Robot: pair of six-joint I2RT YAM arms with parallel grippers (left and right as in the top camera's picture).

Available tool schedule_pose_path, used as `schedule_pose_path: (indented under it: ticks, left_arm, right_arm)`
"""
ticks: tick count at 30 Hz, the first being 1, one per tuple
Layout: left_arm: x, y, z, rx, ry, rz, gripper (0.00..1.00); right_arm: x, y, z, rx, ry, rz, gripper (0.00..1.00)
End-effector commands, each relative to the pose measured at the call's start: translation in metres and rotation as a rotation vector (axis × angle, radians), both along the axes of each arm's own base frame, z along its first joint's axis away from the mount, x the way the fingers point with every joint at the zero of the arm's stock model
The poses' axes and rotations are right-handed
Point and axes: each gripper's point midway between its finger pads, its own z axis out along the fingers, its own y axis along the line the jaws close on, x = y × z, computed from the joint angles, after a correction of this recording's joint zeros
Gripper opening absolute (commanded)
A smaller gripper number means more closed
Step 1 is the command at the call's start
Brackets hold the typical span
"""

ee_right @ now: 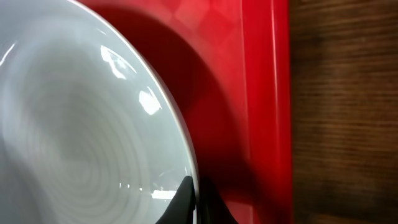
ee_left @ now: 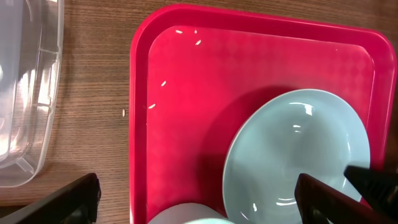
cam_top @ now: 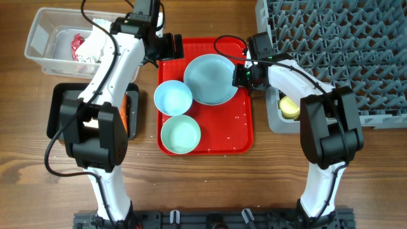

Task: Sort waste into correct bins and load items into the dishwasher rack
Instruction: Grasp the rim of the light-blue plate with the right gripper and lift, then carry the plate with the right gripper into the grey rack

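Overhead, plate: the pale blue plate (cam_top: 210,79) lies in the far right part of the red tray (cam_top: 236,137), with the right gripper (cam_top: 242,74) closed on its right rim.
Left wrist, spare arm: the left gripper (ee_left: 198,190) is spread wide over the red tray's far left, holding nothing, and could bump the pale blue plate.
Right wrist, risk: the pinch is on a thin edge, so lifting may let it slip.

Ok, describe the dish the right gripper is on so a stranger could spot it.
Find the flat red tray at the table's centre, between the two arms. Of the three round dishes on it, take the pale blue plate at the far end. It is wider and shallower than the white-blue bowl and pale green bowl, and the right gripper pinches its rim.
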Motion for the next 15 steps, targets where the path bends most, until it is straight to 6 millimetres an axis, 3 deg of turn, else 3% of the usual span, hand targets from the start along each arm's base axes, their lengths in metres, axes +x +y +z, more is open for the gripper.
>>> schedule_pose_path:
  ticks: [1, 4, 7, 11, 15]
  left_arm:
    - [0.003, 0.002, 0.014, -0.003, -0.034, 0.017, 1.00]
    - [0.003, 0.002, 0.014, -0.003, -0.034, 0.017, 1.00]
    - [0.003, 0.002, 0.014, -0.003, -0.034, 0.017, 1.00]
    - [0.003, 0.002, 0.014, -0.003, -0.034, 0.017, 1.00]
    - [0.003, 0.002, 0.014, -0.003, -0.034, 0.017, 1.00]
  right_arm:
    - [0.004, -0.011, -0.018, -0.062, 0.010, -0.017, 0.04]
    - [0.017, -0.015, -0.008, -0.054, -0.024, -0.033, 0.04]
    - [0.041, -0.027, 0.015, -0.064, -0.081, -0.071, 0.04]
    - [0.074, -0.045, 0.064, -0.051, -0.175, -0.118, 0.04]
    - [0.095, -0.062, 0.130, -0.049, -0.297, -0.113, 0.04]
